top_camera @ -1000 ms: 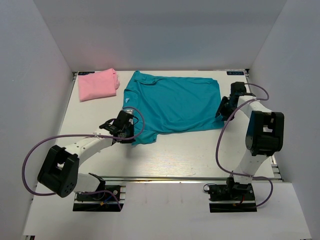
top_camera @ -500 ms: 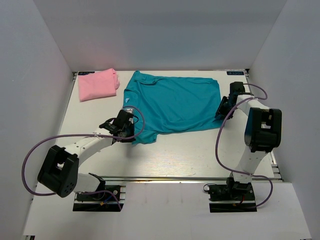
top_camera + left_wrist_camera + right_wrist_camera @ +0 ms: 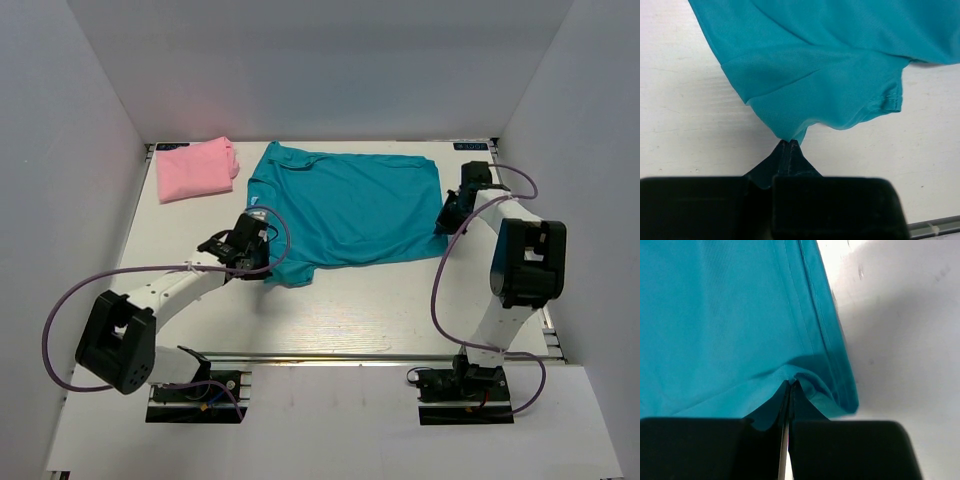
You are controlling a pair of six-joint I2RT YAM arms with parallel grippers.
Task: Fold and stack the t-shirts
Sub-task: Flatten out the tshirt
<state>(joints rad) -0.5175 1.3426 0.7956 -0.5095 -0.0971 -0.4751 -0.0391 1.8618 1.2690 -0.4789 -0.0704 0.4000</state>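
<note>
A teal t-shirt (image 3: 345, 205) lies spread on the white table, collar to the left. My left gripper (image 3: 262, 262) is shut on the shirt's near-left sleeve; in the left wrist view the teal cloth (image 3: 810, 85) is pinched into a peak at the closed tips (image 3: 789, 142). My right gripper (image 3: 441, 218) is shut on the shirt's near-right hem corner; the right wrist view shows the hem (image 3: 825, 340) bunched at the closed tips (image 3: 791, 384). A folded pink cloth (image 3: 195, 167) rests at the back left.
White walls enclose the table on three sides. Purple cables loop from both arms (image 3: 60, 320). A metal rail (image 3: 350, 355) runs along the table's near edge, in front of the arm bases.
The right gripper has closed onto the teal shirt's hem corner. The left gripper, still shut on the sleeve, has shifted slightly and lifted the cloth a little.
</note>
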